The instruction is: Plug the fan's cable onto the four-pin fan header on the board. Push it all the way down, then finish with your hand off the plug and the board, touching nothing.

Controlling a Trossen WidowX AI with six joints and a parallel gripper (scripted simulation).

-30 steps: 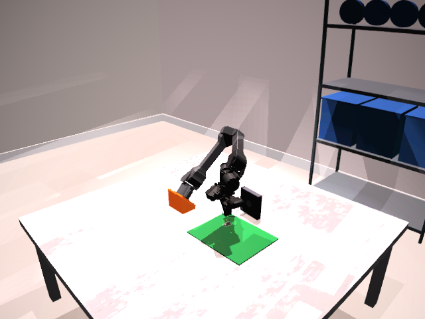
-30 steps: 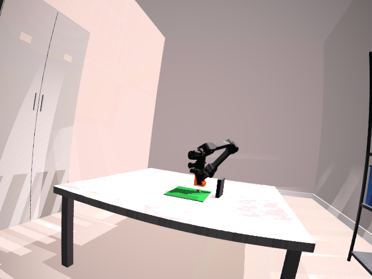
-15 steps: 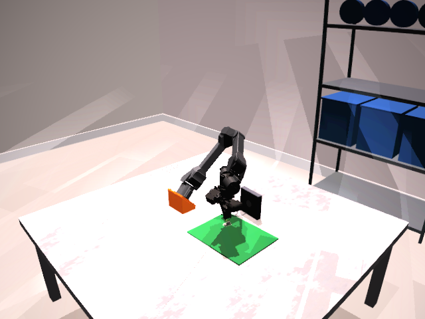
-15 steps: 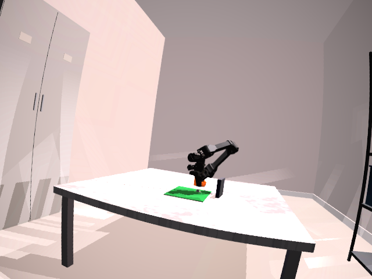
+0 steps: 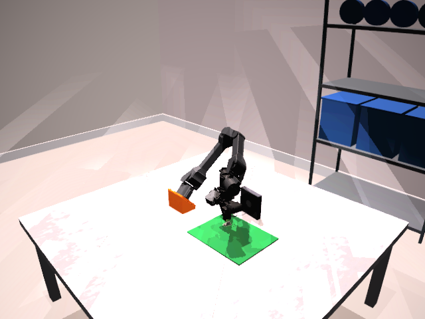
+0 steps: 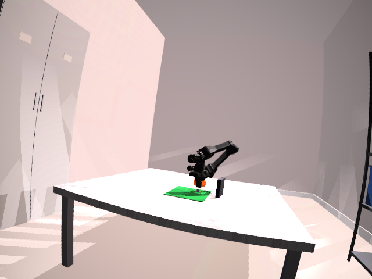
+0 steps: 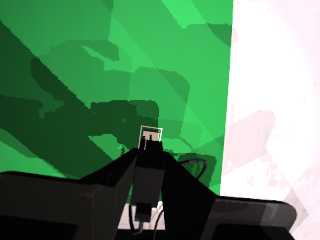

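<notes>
The green board [image 5: 206,231] [image 6: 178,190] [image 7: 210,75] lies flat on the table. The small pale fan header [image 5: 224,224] [image 7: 151,134] stands near the board's edge. My gripper [image 5: 226,218] [image 6: 199,186] [image 7: 150,155] points down over it, shut on the dark cable plug [image 7: 148,182]. In the wrist view the plug's front end overlaps the near part of the header's outline; how deep it sits cannot be told. A thin dark cable [image 7: 204,168] loops out at the right of the fingers. The black square fan [image 5: 251,202] [image 6: 220,187] stands upright beside the board.
An orange wedge-shaped piece [image 5: 180,202] [image 6: 204,182] is at the arm's base. The white table [image 5: 137,257] [image 6: 135,198] bears the board and fan. A shelf rack [image 5: 318,113] with blue boxes [image 5: 338,119] stands beyond the table.
</notes>
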